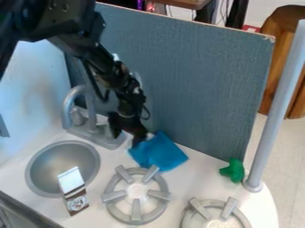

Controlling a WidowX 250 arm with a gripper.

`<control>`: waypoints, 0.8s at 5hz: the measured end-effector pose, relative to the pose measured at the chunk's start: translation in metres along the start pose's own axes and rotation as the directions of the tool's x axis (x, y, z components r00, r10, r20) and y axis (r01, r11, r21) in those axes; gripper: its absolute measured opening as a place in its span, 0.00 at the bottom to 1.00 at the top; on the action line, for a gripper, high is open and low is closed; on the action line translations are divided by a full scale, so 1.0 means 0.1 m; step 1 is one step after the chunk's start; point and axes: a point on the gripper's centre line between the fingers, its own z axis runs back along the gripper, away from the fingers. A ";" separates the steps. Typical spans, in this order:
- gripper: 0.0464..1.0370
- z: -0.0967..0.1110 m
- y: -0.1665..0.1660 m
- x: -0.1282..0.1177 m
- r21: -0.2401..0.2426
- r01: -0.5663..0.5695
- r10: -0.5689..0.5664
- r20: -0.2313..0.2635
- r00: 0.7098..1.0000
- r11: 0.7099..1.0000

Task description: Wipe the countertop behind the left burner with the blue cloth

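In the camera view, your gripper (134, 137) hangs low over the tabletop (195, 189), at the faucet-side corner of the crumpled blue cloth (159, 152). You cannot tell whether it is released or clenched on the fabric. The cloth lies near the tabletop's back edge, with the tall grey-blue panel (184, 84) close behind it. The grey faucet (91, 122) stands just beside the gripper, over the back of the round sink (62, 162); a small brown-and-white carton (76, 196) overlaps the sink's front rim. One burner (136, 196) sits in front of the cloth, another (216, 216) farther right. A green toy (233, 170) lies by the grey pole (273, 113) at the right edge.
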 end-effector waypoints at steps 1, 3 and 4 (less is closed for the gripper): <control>0.97 0.04 -0.15 0.06 -0.010 0.014 -0.014 0.006 1.000 1.000; 0.97 -0.08 -0.29 0.15 0.002 0.030 -0.029 -0.008 1.000 1.000; 0.97 -0.18 -0.32 0.16 0.013 0.038 -0.037 -0.022 0.999 0.999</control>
